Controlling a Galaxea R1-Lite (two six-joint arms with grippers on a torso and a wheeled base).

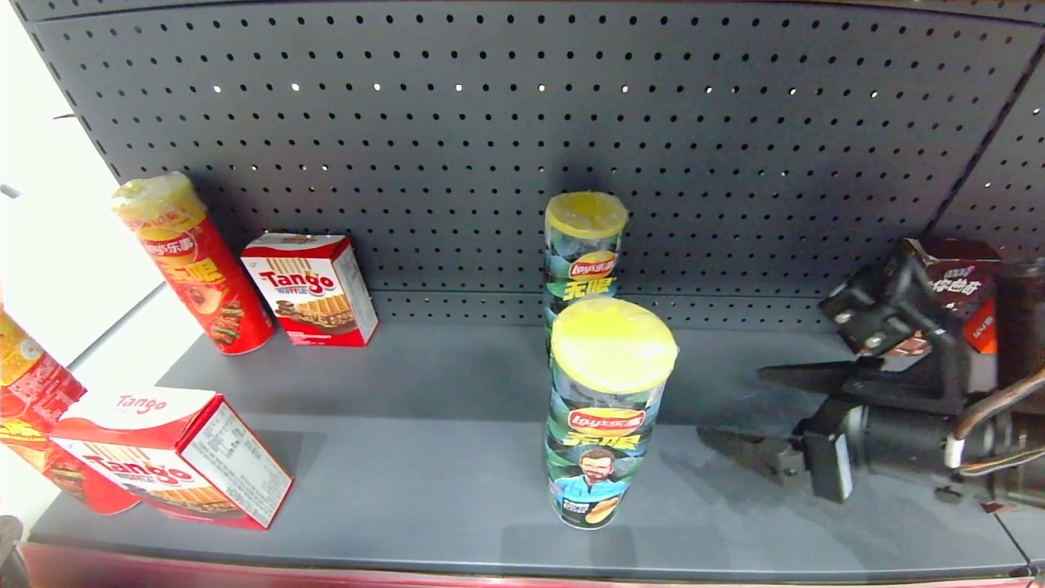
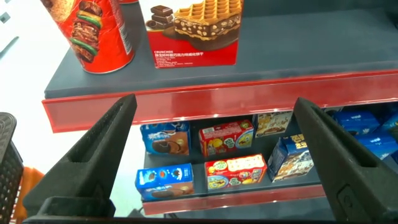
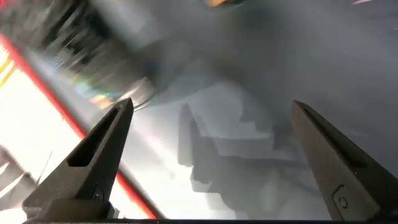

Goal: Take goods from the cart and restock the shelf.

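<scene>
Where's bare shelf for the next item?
The widest bare patch of shelf lies between the wafer boxes and the green cans, from back to front edge. A narrower one lies between the green cans and the open right gripper. The left end is crowded with red cans and boxes; the right end holds the gripper and a dark box.
</scene>
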